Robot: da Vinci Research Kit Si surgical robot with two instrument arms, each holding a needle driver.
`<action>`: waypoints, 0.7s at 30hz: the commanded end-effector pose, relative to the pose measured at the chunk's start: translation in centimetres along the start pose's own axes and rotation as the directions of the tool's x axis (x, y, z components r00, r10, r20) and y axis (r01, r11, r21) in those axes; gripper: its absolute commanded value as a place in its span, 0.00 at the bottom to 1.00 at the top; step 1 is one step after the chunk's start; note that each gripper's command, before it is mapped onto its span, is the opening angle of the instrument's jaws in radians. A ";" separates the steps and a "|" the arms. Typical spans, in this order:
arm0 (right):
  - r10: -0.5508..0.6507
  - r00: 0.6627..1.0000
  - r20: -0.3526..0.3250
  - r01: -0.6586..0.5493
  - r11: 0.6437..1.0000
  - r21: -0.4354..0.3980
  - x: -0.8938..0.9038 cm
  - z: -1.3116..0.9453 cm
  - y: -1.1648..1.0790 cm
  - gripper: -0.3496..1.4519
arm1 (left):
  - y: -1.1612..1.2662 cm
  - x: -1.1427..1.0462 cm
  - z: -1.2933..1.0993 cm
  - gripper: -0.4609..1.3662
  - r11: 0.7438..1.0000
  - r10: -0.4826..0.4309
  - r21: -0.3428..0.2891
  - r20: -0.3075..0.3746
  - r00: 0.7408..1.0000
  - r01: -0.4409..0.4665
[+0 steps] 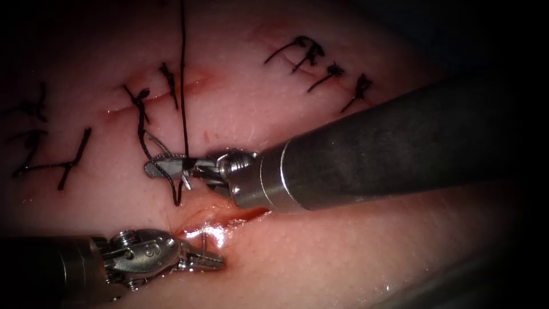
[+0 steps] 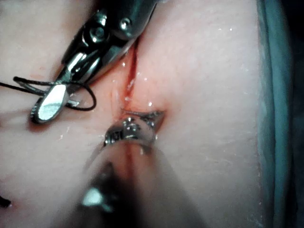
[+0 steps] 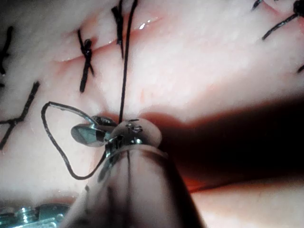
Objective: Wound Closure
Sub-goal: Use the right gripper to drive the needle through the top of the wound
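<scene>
Pale, glistening pork-belly tissue (image 1: 354, 252) spreads under both tools, with rows of knotted black stitches (image 1: 320, 60) beyond the right tool and a red, wet open cut (image 1: 223, 216) between the two tips. The right arm's steel needle driver (image 1: 166, 167) has its jaws shut on the dark suture thread (image 1: 183, 68), which loops around and below its tip and runs straight up away from it. The left arm's steel needle driver (image 1: 209, 261) sits at the cut's near lip, just below the right tip; I cannot tell whether its jaws are open or closed. A thin curved glint just above its tip may be the needle; I cannot confirm that. Good handling here, I judge, means steady tension on the held thread, the loop untangled and the lips undragged.
</scene>
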 end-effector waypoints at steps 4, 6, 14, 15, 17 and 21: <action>-0.045 0.996 -0.074 0.049 0.997 0.057 0.17 -0.02 0.04 0.03 | -0.01 0.05 0.19 0.22 1.000 0.005 0.000 0.000 1.000 -0.005; -0.095 0.992 -0.085 0.099 0.994 0.054 0.23 -0.03 0.04 0.25 | -0.01 0.05 0.19 0.22 1.000 0.005 0.000 0.000 1.000 -0.005; -0.460 0.870 -0.179 0.459 0.887 -0.046 0.72 -0.17 -0.17 0.52 | 0.00 0.05 0.19 0.22 1.000 0.004 0.000 0.000 1.000 -0.004; -0.511 0.840 -0.181 0.507 0.859 -0.070 0.81 -0.20 -0.20 0.44 | 0.00 0.05 0.19 0.23 1.000 0.010 0.000 0.000 1.000 -0.010; -0.564 0.806 -0.179 0.554 0.826 -0.108 0.94 -0.24 -0.23 0.42 | 0.00 0.05 0.19 0.22 1.000 0.010 0.000 0.000 1.000 -0.010; -0.682 0.717 -0.144 0.658 0.730 -0.185 1.23 -0.40 -0.25 0.38 | 0.00 0.05 0.19 0.22 1.000 0.010 0.000 0.000 1.000 -0.010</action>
